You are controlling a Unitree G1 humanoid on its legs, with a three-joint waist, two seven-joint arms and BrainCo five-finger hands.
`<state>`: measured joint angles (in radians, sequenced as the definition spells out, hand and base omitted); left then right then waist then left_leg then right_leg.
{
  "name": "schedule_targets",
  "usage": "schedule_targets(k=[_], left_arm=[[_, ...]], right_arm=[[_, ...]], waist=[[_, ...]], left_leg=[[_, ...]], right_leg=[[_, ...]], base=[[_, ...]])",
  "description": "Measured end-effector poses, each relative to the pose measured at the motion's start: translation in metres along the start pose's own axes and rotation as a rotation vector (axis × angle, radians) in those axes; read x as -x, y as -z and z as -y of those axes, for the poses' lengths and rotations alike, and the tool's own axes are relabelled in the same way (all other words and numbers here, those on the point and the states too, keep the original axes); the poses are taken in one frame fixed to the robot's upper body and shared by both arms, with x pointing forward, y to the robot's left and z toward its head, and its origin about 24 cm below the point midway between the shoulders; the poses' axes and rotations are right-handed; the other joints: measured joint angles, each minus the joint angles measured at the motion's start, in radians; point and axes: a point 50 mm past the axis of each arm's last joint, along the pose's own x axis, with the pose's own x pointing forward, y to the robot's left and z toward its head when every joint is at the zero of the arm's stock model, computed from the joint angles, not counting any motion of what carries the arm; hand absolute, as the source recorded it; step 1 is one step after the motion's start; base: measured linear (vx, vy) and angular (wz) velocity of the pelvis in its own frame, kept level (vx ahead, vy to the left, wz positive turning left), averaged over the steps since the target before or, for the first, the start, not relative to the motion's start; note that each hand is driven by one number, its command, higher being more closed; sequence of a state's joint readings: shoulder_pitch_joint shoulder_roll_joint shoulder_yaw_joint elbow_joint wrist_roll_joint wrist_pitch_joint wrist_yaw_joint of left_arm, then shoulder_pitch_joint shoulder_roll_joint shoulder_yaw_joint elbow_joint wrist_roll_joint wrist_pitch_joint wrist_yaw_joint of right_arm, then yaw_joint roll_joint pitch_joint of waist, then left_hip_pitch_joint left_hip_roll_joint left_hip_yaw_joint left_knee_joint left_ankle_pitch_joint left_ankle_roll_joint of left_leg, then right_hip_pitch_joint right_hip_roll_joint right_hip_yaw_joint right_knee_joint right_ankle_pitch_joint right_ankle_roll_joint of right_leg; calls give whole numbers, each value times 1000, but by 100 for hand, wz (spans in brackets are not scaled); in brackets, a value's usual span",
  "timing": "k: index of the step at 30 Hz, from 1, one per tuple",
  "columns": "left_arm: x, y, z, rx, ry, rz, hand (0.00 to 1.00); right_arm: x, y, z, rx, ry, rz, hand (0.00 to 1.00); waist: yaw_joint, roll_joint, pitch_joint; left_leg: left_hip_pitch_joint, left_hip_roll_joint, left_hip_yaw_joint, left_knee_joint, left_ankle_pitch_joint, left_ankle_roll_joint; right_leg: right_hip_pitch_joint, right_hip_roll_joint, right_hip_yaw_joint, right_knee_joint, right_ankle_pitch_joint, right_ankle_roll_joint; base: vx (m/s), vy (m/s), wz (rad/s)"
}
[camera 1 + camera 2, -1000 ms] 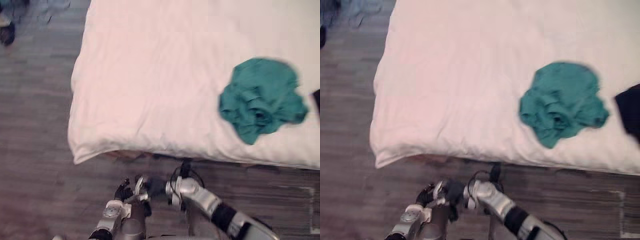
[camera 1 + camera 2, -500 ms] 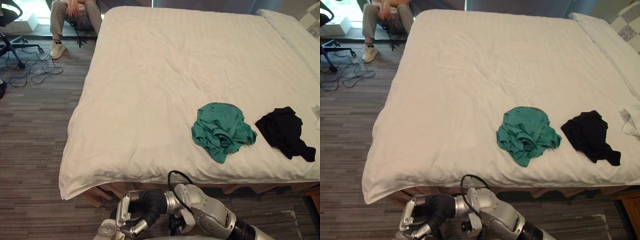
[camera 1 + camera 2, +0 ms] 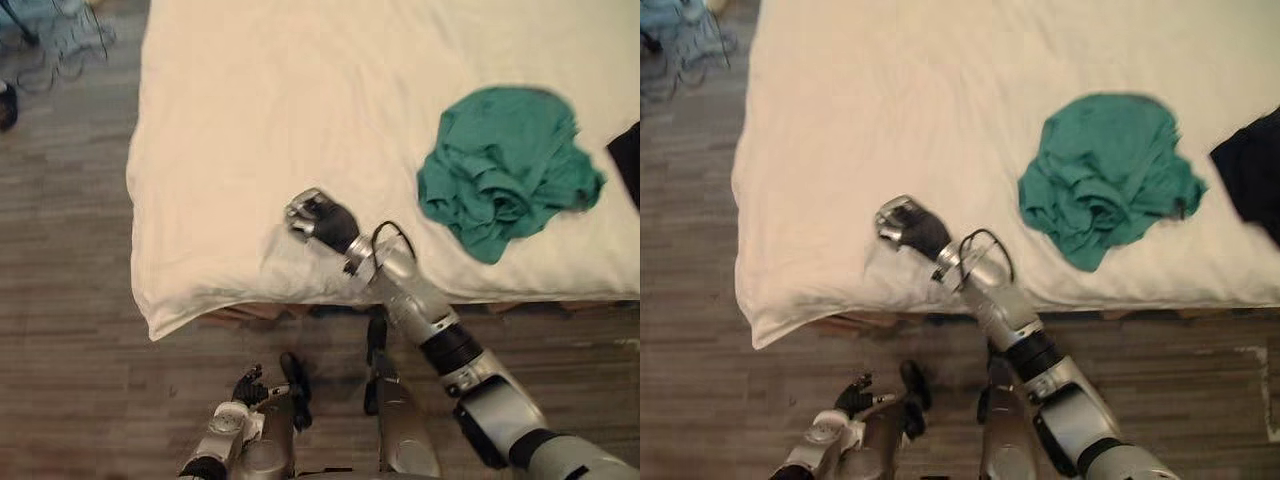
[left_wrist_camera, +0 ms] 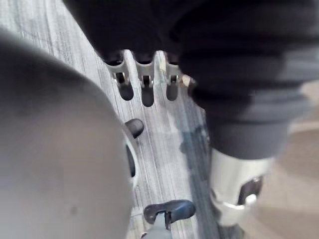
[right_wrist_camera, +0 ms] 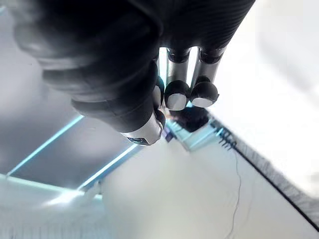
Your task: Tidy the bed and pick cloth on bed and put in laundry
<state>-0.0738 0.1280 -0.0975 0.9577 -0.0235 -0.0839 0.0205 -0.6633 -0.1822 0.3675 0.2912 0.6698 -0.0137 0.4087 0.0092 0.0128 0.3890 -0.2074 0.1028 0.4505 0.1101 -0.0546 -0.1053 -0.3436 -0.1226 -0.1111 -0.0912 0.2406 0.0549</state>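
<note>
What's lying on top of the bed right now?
A crumpled green cloth and a black cloth at the view's edge lie on the white cover; the right hand is over its front part. Anything beneath the green cloth is hidden.

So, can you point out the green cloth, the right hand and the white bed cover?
green cloth (image 3: 505, 170): left eye view, middle of the crumpled heap.
right hand (image 3: 322, 220): left eye view, its dark back cover.
white bed cover (image 3: 840, 110): right eye view, a bare part of it.
</note>
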Motion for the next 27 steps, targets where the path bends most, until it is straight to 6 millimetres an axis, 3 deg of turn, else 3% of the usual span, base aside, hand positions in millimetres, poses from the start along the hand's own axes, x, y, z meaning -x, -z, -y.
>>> schedule_targets(k=[2, 5, 7, 11, 14, 15, 16, 17, 18, 19, 20, 21, 22, 23, 24, 25, 27], left_arm=[[-3, -13, 5, -5, 15, 39, 0], [-3, -18, 9, -9, 34, 73, 0], [-3, -19, 11, 2, 42, 78, 0], [-3, -24, 14, 18, 49, 120, 0], [-2, -22, 18, 32, 54, 121, 0], [-1, -16, 15, 43, 41, 106, 0], [0, -12, 14, 52, 34, 95, 0], [2, 0, 11, 60, 20, 56, 0], [3, 4, 9, 60, 11, 40, 0], [5, 12, 7, 59, 1, 15, 0], [6, 14, 7, 56, -1, 6, 0], [6, 16, 7, 51, -4, -2, 0], [6, 17, 8, 53, -5, -5, 0], [6, 19, 11, 48, -1, -21, 0], [6, 20, 12, 48, 0, -31, 0], [7, 22, 13, 52, -3, -42, 0], [7, 24, 13, 44, -3, -59, 0]], right_arm=[[16, -14, 39, 39, 153, 23, 100], [33, -33, 66, 51, 256, 86, 100], [39, -40, 74, 34, 286, 126, 100], [62, -25, 84, -90, 375, 181, 100], [93, 10, 81, -214, 488, 204, 100], [119, 39, 73, -306, 578, 204, 100], [129, 50, 69, -331, 607, 200, 100], [159, 81, 52, -416, 695, 175, 100], [174, 95, 44, -453, 739, 159, 100], [207, 123, 28, -530, 855, 100, 100], [223, 137, 22, -567, 921, 58, 100], [263, 163, 4, -644, 1068, -47, 100], [281, 174, -7, -675, 1129, -106, 100], [323, 191, -35, -735, 1254, -239, 100], [343, 195, -49, -759, 1299, -296, 100], [363, 199, -67, -784, 1339, -372, 0], [385, 204, -95, -819, 1334, -525, 0]], waist=[[3, 23, 32], [13, 43, 44], [16, 50, 47], [22, 50, 47], [24, 46, 42], [24, 30, 20], [23, 23, 5], [13, 2, -43], [9, -6, -61], [0, -24, -94], [-2, -30, -103], [-3, -38, -117], [-2, -41, -126], [-4, -39, -144], [-12, -36, -146], [-17, -33, -151], [-21, -30, -172]], left_leg=[[-39, 12, -18, 15, -3, 0], [-59, 12, -19, 12, -3, 0], [-57, 12, -18, 8, -3, 0], [-35, 12, 0, 6, -7, 1], [19, 21, 20, 8, -25, -6], [47, 30, 39, 16, -42, -12], [52, 33, 45, 16, -48, -14], [72, 46, 63, 16, -61, -23], [80, 52, 68, 15, -65, -28], [107, 67, 89, 13, -75, -35], [118, 73, 96, 13, -79, -42], [142, 83, 112, 11, -85, -52], [148, 87, 121, 9, -87, -57], [175, 92, 147, -3, -90, -65], [193, 95, 161, -8, -88, -68], [224, 98, 186, -21, -88, -73], [281, 105, 226, -43, -89, -81]], right_leg=[[-24, 8, -18, 0, 8, -9], [-46, 12, -18, 0, 9, -9], [-47, 12, -17, 0, 9, -10], [-34, 14, -9, 0, 9, -10], [13, 23, 5, 0, 4, -5], [38, 29, 15, -1, -17, -1], [41, 30, 16, -1, -25, -5], [55, 41, 25, -1, -45, -3], [65, 48, 30, -1, -51, -6], [80, 62, 41, -1, -62, -10], [88, 69, 45, -1, -65, -13], [102, 81, 55, -1, -71, -18], [104, 87, 63, -1, -74, -21], [106, 98, 79, 0, -74, -28], [115, 104, 88, 0, -70, -34], [130, 115, 102, 0, -70, -34], [160, 137, 124, 0, -77, -34]], base=[[15, 40, 16], [28, 51, 6], [30, 52, -6], [36, 46, -7], [39, 38, -19], [50, 37, -29], [65, 12, -37], [60, -8, -27], [81, -20, -38], [63, -20, -31], [99, -27, -38], [93, -19, -32], [132, -21, -47], [124, -8, -44], [140, 3, -57], [97, 13, -56], [62, 14, -49]])
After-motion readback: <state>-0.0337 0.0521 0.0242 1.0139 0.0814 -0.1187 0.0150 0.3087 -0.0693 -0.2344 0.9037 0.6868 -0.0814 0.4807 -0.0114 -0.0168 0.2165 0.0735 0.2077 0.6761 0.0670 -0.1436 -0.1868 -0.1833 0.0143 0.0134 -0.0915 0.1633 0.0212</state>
